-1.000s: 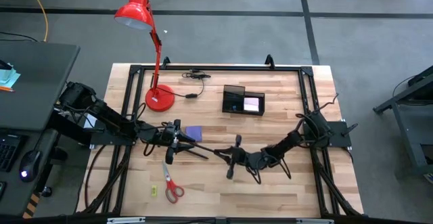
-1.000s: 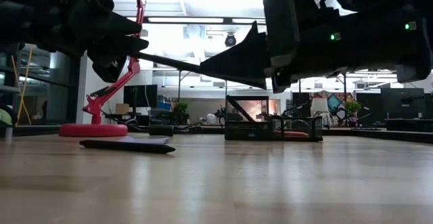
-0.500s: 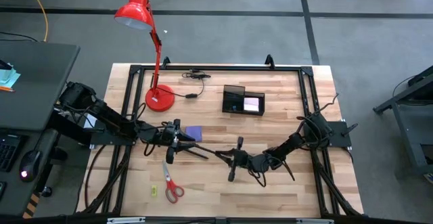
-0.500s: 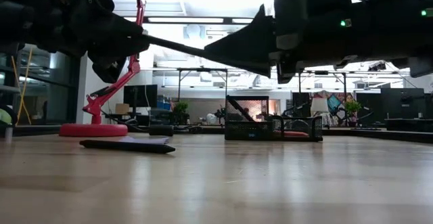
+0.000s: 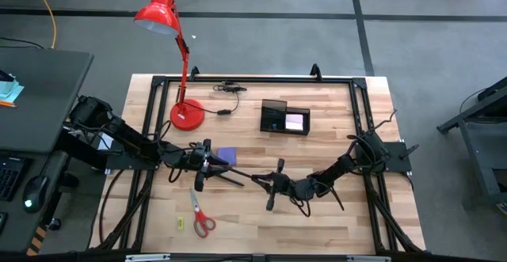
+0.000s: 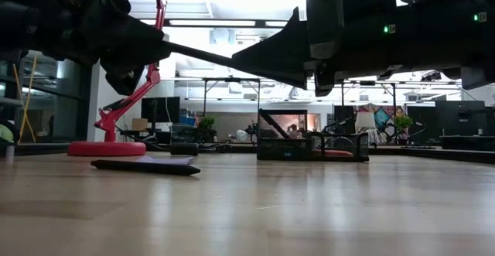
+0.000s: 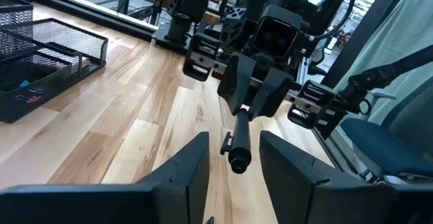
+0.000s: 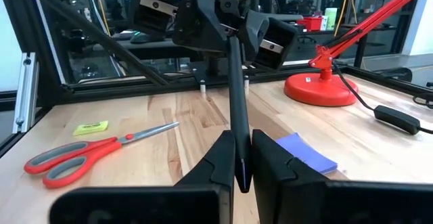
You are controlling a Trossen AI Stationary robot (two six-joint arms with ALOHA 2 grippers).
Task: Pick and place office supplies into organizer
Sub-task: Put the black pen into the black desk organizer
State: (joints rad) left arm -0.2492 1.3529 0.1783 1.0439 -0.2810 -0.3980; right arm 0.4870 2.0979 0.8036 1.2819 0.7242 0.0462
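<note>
1. Both arms reach low over the middle of the table and meet tip to tip; the left gripper (image 5: 224,174) comes in from the left edge, the right gripper (image 5: 259,180) from the right edge, and a thin black pen (image 5: 242,176) spans the gap between them above the wood.
2. In the right wrist view the right gripper (image 8: 243,158) has its jaws pressed together on the near end of the pen (image 8: 236,102); the far end sits in the left gripper (image 8: 226,17), whose jaws are part open around it.
3. The left wrist view shows the same pen (image 7: 241,136) end-on between the left gripper's own fingers (image 7: 186,170), with the right gripper (image 7: 252,99) closed around its other end.
4. In the low view the pen (image 6: 197,52) slopes down to the right, well above the table top.
5. The organizer (image 5: 284,117) stands near the far edge of the table, right of the red lamp base (image 5: 187,114); its low section holds the pink note pad (image 5: 294,122); what lies in the other compartments I cannot tell.
6. The purple note pad (image 5: 226,155) lies flat just beside the left gripper; the red-handled scissors (image 5: 200,218) and the yellow-green piece (image 5: 180,224) lie near the front edge, apart from each other.
</note>
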